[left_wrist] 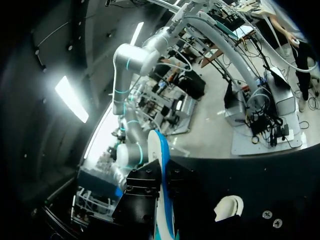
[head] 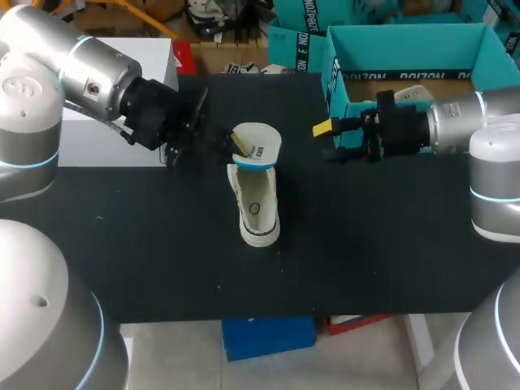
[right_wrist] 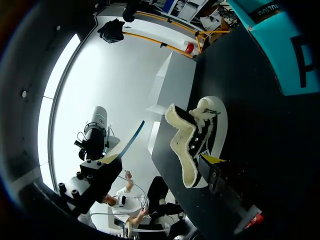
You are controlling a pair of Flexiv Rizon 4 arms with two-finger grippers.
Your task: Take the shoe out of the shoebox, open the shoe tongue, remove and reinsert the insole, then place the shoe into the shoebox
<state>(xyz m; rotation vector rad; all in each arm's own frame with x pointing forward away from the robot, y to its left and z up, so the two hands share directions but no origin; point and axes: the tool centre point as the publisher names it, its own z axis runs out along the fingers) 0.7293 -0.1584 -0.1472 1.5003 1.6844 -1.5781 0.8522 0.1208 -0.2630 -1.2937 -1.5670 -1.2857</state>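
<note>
A white shoe (head: 257, 209) with a fleece lining stands upright mid-table, heel toward the front edge. At its toe end, my left gripper (head: 240, 146) is shut on the white, blue-edged insole (head: 258, 143), holding it above the shoe's opening. In the left wrist view the insole (left_wrist: 162, 190) runs edge-on between the two black fingers, with the shoe (left_wrist: 229, 207) beside and below. My right gripper (head: 329, 140) stands open and holds nothing, right of the shoe and in front of the teal shoebox (head: 406, 41). The right wrist view has the shoe (right_wrist: 197, 137) ahead of one yellow fingertip (right_wrist: 212, 159), and the insole (right_wrist: 127, 142) farther off.
The black table mat (head: 162, 244) lies bare around the shoe. A white box (head: 122, 122) sits at the back left beneath my left arm. The shoebox's near wall (head: 337, 97) stands close behind my right gripper.
</note>
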